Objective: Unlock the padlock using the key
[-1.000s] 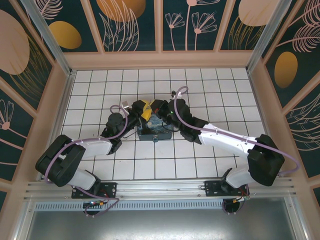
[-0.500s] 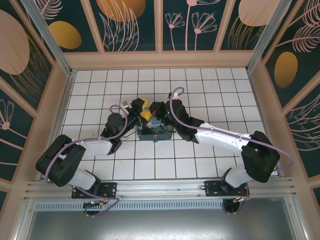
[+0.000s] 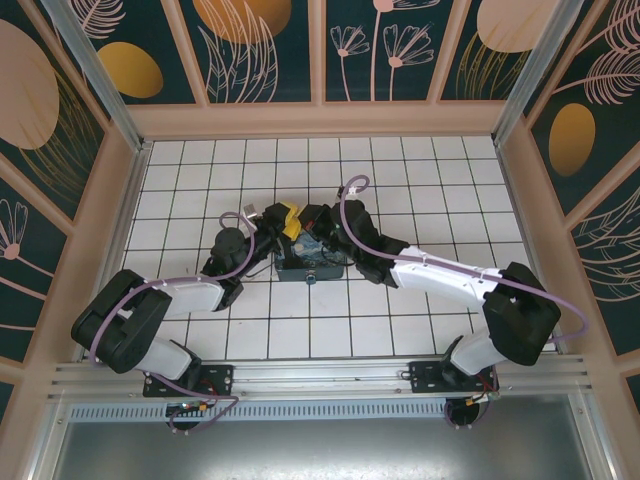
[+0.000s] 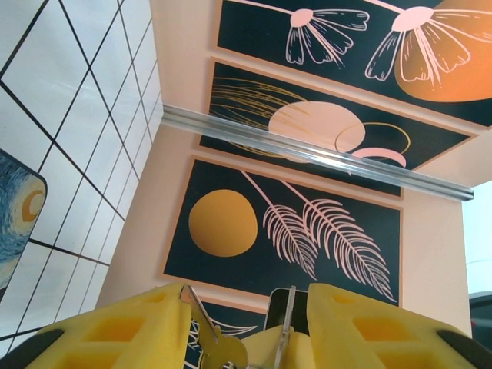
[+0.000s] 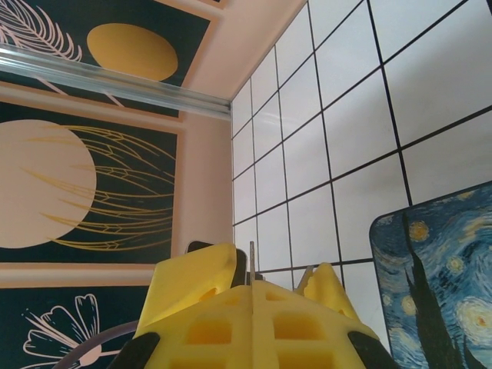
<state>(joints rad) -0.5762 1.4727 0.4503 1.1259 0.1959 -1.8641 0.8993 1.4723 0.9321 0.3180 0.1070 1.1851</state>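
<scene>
My left gripper (image 3: 272, 211) and right gripper (image 3: 297, 226) meet tip to tip above the far edge of the painted box. In the left wrist view my left gripper (image 4: 247, 292) is open, and a toothed key (image 4: 206, 332) leans on its left finger. My right gripper (image 5: 251, 290) is shut on a thin key blade (image 5: 251, 265), seen edge-on, which also stands between the left jaws as the blade (image 4: 286, 319). The toothed key's tip (image 5: 306, 277) shows beside a left finger. The padlock is hidden; I cannot tell what the small dark block (image 4: 296, 307) behind the blade is.
A blue-and-yellow painted box (image 3: 308, 262) lies on the white tiled floor (image 3: 420, 180) just under both grippers. Its starry lid (image 5: 438, 269) also edges into the left wrist view as the lid (image 4: 15, 207). Painted walls enclose the floor on three sides.
The right arm has sunk slightly, its gripper still against the left gripper's fingers. The left arm has barely shifted.
</scene>
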